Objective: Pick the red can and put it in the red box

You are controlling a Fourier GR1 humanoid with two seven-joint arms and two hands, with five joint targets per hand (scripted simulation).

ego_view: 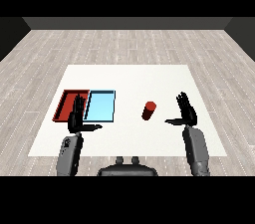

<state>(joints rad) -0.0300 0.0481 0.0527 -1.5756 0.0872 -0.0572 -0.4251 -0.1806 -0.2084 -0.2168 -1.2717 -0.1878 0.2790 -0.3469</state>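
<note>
The red can (149, 110) stands upright on the white table (129, 76), by itself, to the right of the two trays and well apart from them. The red tray (65, 104) lies at the table's left, and the light blue tray (101, 106) sits touching or just beside it on the can's side, so the blue tray lies between the can and the place where it has to go. Nothing can be seen inside either tray. The right hand (188, 113) is raised with its fingers straight and spread and its thumb stuck out sideways toward the can; it holds nothing and is near the can but not touching it. That open shape looks like a readiness to close round the can from its right side, and this hand is the nearer one, so it seems the natural one to do the picking. The left hand (76, 117) is also open, fingers straight and apart, thumb pointing inward, and it hangs in front of the seam between the two trays, covering part of the red tray's near right corner. It holds nothing and appears to be merely waiting. Judging from this, the task has hardly begun: the can is not yet grasped. The next move calls for the right hand to reach left to the can, curl round it, and then carry it across the blue tray to the red one.
</note>
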